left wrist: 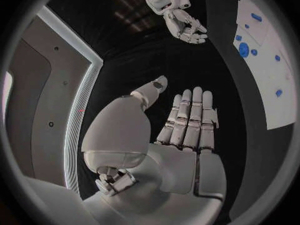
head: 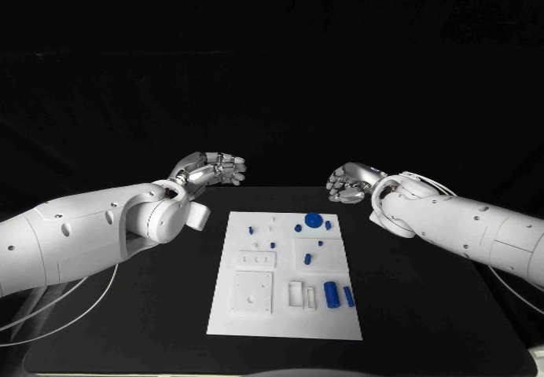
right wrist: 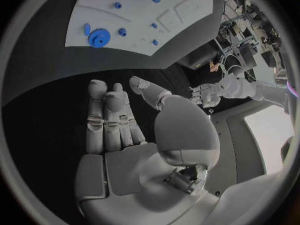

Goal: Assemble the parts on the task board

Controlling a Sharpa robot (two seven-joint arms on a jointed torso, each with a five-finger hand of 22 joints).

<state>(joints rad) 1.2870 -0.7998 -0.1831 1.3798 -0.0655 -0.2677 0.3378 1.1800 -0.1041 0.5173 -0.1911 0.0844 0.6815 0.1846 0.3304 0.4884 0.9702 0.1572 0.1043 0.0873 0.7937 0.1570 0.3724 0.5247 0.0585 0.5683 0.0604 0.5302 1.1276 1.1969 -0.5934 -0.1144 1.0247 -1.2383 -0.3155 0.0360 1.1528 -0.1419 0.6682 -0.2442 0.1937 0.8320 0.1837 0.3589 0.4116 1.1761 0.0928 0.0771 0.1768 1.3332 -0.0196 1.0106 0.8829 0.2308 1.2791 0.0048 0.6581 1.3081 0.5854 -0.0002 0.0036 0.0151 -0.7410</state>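
Observation:
The white task board (head: 284, 320) lies in the middle of the black table. On it are a blue gear (head: 313, 219) near its far edge, several small blue pieces such as one at the far left (head: 251, 230), and two blue cylinders (head: 331, 294) near the front right. My left hand (head: 215, 169) hovers beyond the board's far left corner, fingers straight and holding nothing (left wrist: 184, 120). My right hand (head: 354, 182) hovers beyond the far right corner, likewise holding nothing (right wrist: 115, 120). The gear (right wrist: 97, 37) and board (right wrist: 100, 10) show past the right hand's fingers.
Bare black table (head: 136, 314) runs along both sides of the board. White recessed blocks (head: 254, 292) take up the board's left half. In the left wrist view the board (left wrist: 275, 105) lies off to the side and my right hand (left wrist: 184, 27) is across from it.

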